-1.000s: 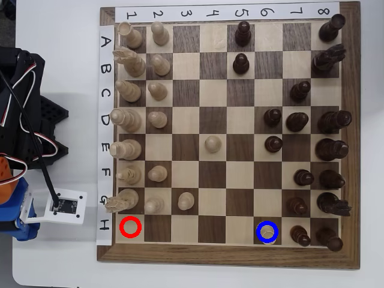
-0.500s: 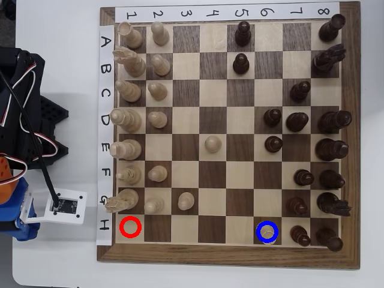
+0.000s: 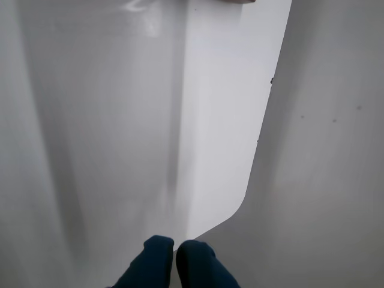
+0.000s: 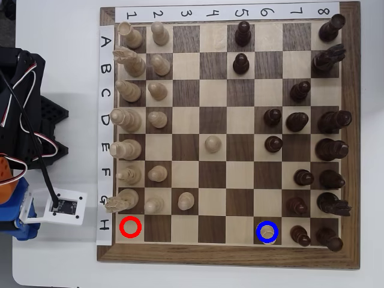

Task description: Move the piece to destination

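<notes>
Overhead view: piece [image 4: 267,232] stands on the blue-ringed destination [image 4: 267,223]. Wrist view: gripper [image 3: 174,247] clenched, empty, over white table [image 3: 120,120].

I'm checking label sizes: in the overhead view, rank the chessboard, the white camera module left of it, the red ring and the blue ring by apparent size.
1. Chessboard, by far the largest.
2. Camera module.
3. Red ring and blue ring: they look alike, so no ranking between them.
</notes>
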